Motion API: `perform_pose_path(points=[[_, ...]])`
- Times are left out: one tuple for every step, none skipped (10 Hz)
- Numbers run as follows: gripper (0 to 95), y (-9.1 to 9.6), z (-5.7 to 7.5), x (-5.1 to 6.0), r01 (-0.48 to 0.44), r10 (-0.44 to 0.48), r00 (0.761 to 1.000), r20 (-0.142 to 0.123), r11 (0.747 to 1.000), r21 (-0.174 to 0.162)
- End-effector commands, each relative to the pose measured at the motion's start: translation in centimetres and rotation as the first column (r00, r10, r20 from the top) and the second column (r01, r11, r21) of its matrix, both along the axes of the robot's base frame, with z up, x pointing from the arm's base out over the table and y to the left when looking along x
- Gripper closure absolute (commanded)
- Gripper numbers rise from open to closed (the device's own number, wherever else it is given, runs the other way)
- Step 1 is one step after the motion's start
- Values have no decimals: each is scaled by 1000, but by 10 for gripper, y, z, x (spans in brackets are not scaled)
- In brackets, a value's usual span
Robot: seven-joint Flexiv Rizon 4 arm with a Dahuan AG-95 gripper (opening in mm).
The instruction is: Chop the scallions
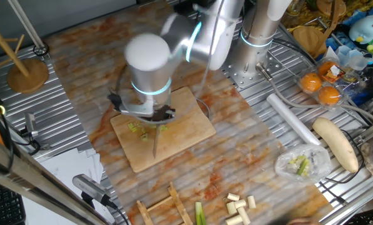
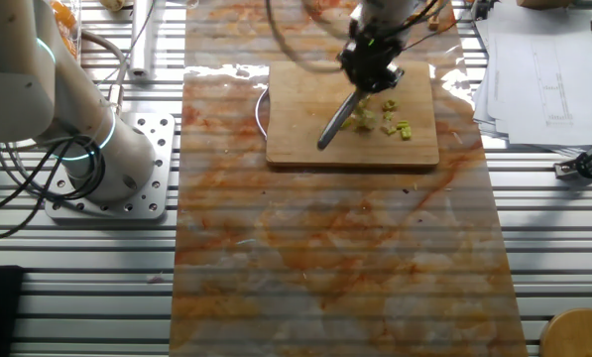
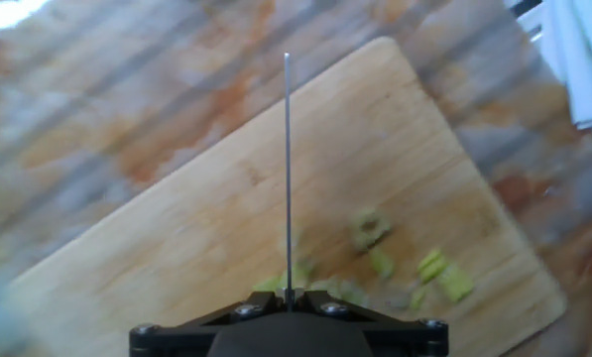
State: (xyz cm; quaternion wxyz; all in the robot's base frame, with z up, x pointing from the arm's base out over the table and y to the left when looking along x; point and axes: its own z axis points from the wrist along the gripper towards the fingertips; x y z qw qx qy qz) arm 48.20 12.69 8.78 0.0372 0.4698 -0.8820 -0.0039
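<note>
Several small green scallions (image 2: 380, 116) lie on the wooden board (image 2: 305, 139) right under my knife (image 2: 337, 122), which the gripper (image 2: 372, 61) holds tight, and I think a fast chop could knock bits off the board onto the surface (image 2: 335, 258).

Cutting boards: one (image 1: 174, 128)
Knives: one (image 2: 337, 123)
Chopped scallions: roughly six bits (image 2: 383, 117)
Cut stalk pieces at 5 o'clock: about seven (image 1: 238, 207)
Oranges at 2 o'clock: three (image 1: 320, 88)
</note>
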Motion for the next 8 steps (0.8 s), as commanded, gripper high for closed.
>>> perform_pose_path(points=[[950,-1,-9,3,64,-64,998,10,998,-9],[950,-3,-11,4,85,-85,996,12,996,-17],[950,-7,-18,5,131,-131,991,14,991,-15],[950,-11,-23,7,160,-160,987,14,987,-6],[950,-13,-26,8,189,-189,982,16,982,-7],[950,-15,-34,11,208,-208,978,18,978,-8],[950,-16,-40,12,214,-214,977,17,977,0],[950,-18,-48,14,224,-224,975,15,975,15]])
